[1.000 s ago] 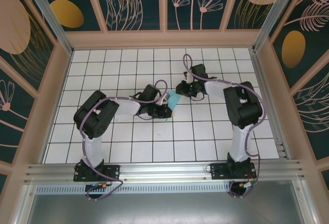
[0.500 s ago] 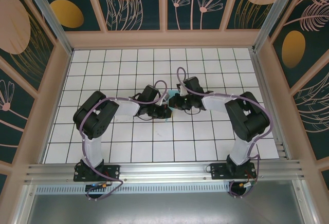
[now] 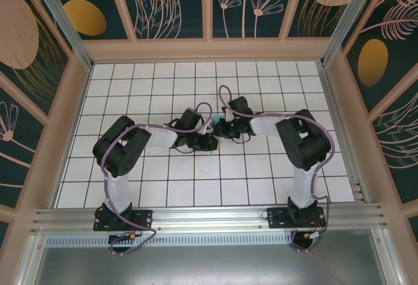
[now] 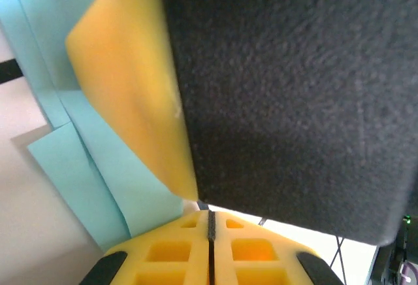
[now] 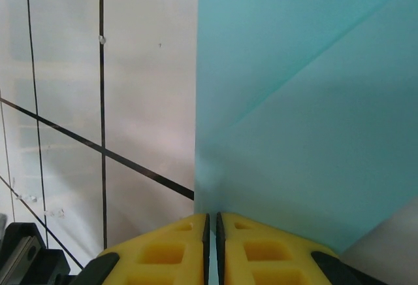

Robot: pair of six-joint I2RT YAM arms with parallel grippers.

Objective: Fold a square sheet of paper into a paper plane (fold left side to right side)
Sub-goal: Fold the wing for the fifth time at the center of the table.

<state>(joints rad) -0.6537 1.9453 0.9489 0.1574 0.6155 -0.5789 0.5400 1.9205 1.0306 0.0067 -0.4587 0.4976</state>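
Right hand (image 5: 210, 223) on folded paper sheet (image 5: 294, 102).

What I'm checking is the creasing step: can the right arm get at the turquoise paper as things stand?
Likely yes. The right gripper, shut, seems to have its tips on the paper, which spreads face-on beyond them with nothing between. The left gripper crowds close but doesn't seem to block it.
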